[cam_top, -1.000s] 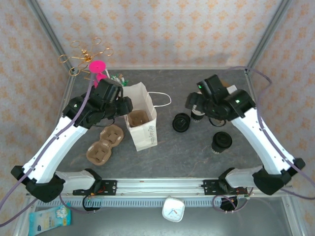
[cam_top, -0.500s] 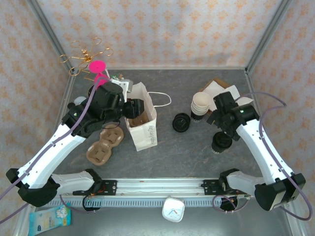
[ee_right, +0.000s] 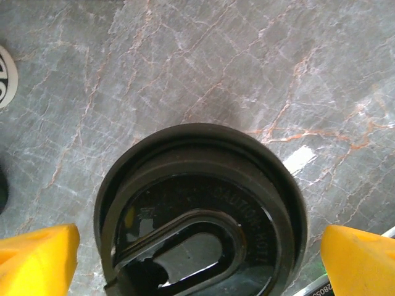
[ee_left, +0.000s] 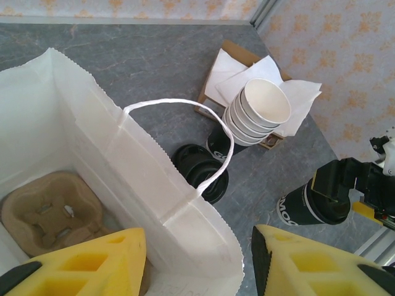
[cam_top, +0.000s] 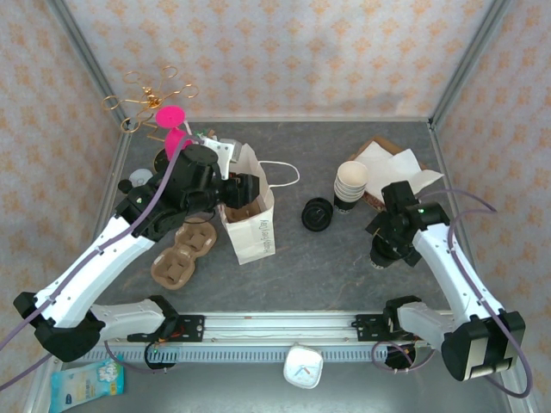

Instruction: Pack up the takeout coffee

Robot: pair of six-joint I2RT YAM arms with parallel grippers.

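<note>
Fingers (ee_right: 37, 262) on your right gripper (ee_right: 200, 237) were spread wide, OP, one each side of the takeout coffee (ee_right: 203, 203), with gaps both sides, so nothing was pinched. The cup stood upright on the table (ee_right: 247, 61), lid up, straight under the wrist. By my read you only had to drop and squeeze. No reach, no twist.

> Agreed, and it was a right-arm job all the way. The cup sat on the right half, well apart from the paper bag (cam_top: 254, 232), which lay off to its left. Your left gripper (ee_left: 197, 237) hung at the bag mouth, spread and holding nothing, one finger over the inside and one outside the wall. A cardboard carrier (ee_left: 49, 213) sat in the bottom with free slots. I'd guess the carry went leftward over the loose lids (cam_top: 317, 214), so I'd have lifted high. Further back, the stack of white-rimmed cups (cam_top: 351, 181) and the napkins (cam_top: 392, 159) were off that line.
</note>
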